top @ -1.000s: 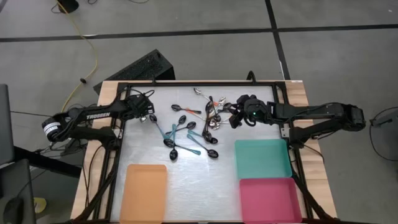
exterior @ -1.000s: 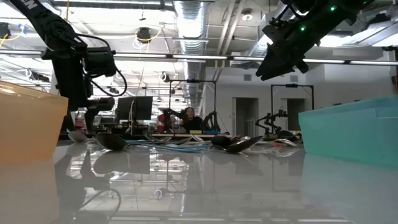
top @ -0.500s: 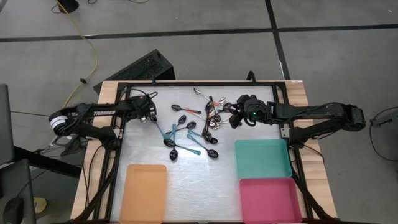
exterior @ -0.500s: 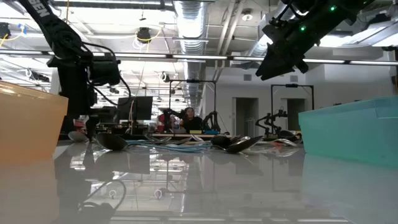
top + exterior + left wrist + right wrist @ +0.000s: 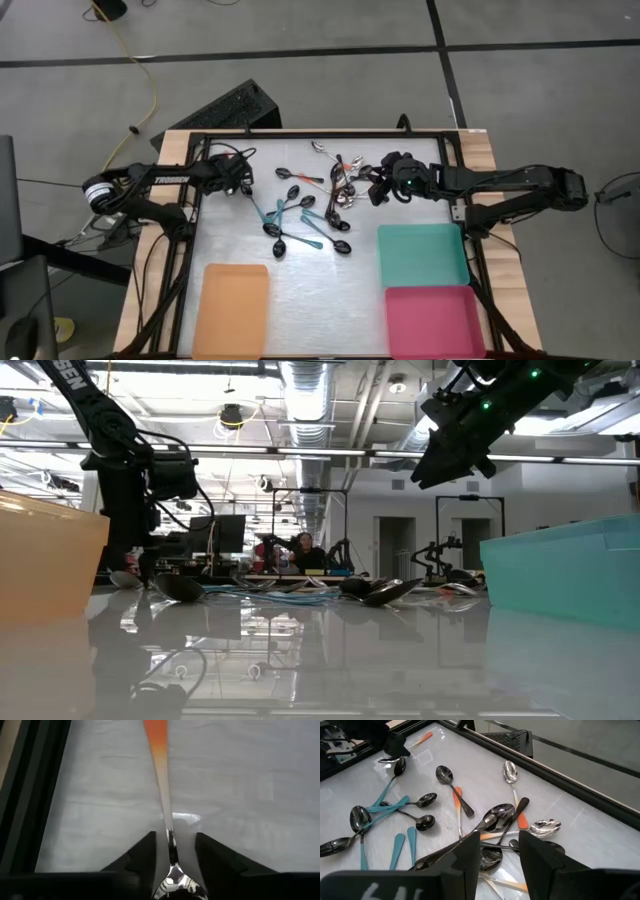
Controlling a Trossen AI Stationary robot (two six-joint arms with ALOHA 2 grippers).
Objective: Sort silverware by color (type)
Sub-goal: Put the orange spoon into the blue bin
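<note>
An orange-handled spoon (image 5: pixel 159 760) lies flat on the white table at its far left. My left gripper (image 5: pixel 175 851) points down over it, open. One finger stands on each side of the spoon's thin neck without touching it. In the high view that gripper (image 5: pixel 240 186) is by the table's far left edge. More spoons with teal handles (image 5: pixel 295 215) and a tangled pile of mixed ones (image 5: pixel 495 825) lie in the far middle. My right gripper (image 5: pixel 500 855) hangs open above that pile, well clear of the table (image 5: pixel 450 445).
An orange tray (image 5: pixel 232 308) sits at the near left. A teal tray (image 5: pixel 422 255) and a pink tray (image 5: pixel 435 320) sit at the near right. A black frame (image 5: pixel 320 134) runs round the table. The near middle of the table is bare white surface.
My left gripper has come down toward the table at the far left, over the orange-handled spoon. The spoons have not moved.
</note>
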